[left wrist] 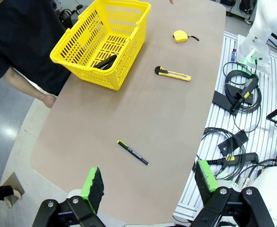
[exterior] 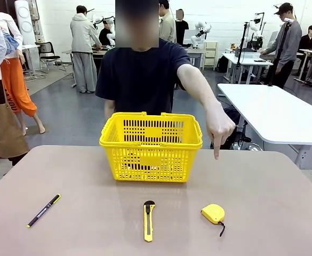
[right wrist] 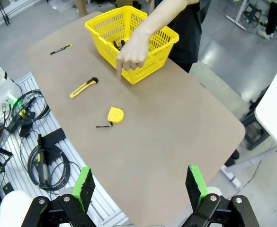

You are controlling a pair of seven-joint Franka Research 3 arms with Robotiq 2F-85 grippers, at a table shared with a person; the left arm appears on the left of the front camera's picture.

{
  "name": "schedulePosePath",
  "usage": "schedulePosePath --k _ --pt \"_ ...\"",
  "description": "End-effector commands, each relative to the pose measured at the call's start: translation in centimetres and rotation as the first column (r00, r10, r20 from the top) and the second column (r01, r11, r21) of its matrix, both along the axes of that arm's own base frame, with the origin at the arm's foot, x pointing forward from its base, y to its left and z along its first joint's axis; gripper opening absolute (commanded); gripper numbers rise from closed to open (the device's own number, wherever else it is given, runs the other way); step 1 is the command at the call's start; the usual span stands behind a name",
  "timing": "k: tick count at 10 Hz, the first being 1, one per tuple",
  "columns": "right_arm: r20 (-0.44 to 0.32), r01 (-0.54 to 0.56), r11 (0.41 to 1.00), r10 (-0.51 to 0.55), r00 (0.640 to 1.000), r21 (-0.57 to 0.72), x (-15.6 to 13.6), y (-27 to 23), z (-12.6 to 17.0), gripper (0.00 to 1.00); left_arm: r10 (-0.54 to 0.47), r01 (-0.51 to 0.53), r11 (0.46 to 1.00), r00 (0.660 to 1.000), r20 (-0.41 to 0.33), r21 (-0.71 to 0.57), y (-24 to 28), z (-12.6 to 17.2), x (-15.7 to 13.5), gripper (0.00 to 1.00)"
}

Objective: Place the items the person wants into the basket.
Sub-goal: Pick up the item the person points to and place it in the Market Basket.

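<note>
My left gripper and right gripper gape empty; rounded tape measure lies clear of the slotted plastic basket.

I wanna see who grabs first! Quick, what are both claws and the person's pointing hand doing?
Left claw: open, holding nothing.
Right claw: open, holding nothing.
Person's hand: empty, finger pointing down at the table.

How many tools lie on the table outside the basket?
3: pen at the robot's left, utility knife in the middle, tape measure at right. Others may hide inside the basket.
</note>
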State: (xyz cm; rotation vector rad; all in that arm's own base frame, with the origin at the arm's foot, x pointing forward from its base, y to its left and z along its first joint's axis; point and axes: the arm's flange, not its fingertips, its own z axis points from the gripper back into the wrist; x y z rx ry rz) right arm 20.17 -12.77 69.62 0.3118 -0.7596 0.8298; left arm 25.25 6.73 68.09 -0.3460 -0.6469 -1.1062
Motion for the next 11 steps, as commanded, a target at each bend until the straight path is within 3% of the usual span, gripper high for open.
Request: schedulePosePath --k 1,3,4,5,7,9,11 --pt "-0.093 0.019 0.998 -0.025 0.995 -0.067 1.7 2.3 -0.1 1.00 -0.006 0.006 1.000 1.000 0.003 -0.006 0.0 0.0 -0.1 1.00" --pt "-0.308 0.107 0.972 -0.170 0.936 -0.211 7.6 8.9 -0.2 1.00 -0.006 0.006 1.000 1.000 0.003 -0.006 0.0 0.0 -0.1 1.00" --pt "-0.357 0.163 0.942 -0.266 0.895 -0.293 10.2 13.0 -1.3 1.00 -0.006 0.006 1.000 1.000 0.003 -0.006 0.0 0.0 -0.1 1.00" --pt "-0.378 0.192 0.927 -0.312 0.871 -0.324 11.3 15.2 -2.4 1.00 -0.006 0.006 1.000 1.000 0.003 -0.006 0.0 0.0 -0.1 1.00" --pt "-0.412 0.319 0.877 -0.455 0.789 -0.359 13.4 19.4 -5.3 1.00 -0.006 0.006 1.000 1.000 0.003 -0.006 0.0 0.0 -0.1 1.00" --pt "-0.459 0.287 0.864 -0.470 0.754 -0.413 13.2 21.9 -8.6 1.00 -0.006 0.006 1.000 1.000 0.003 -0.006 0.0 0.0 -0.1 1.00" --pt "-0.453 0.359 0.857 -0.504 0.736 -0.370 13.7 22.8 -10.1 1.00 -0.006 0.006 1.000 1.000 0.003 -0.006 0.0 0.0 -0.1 1.00"
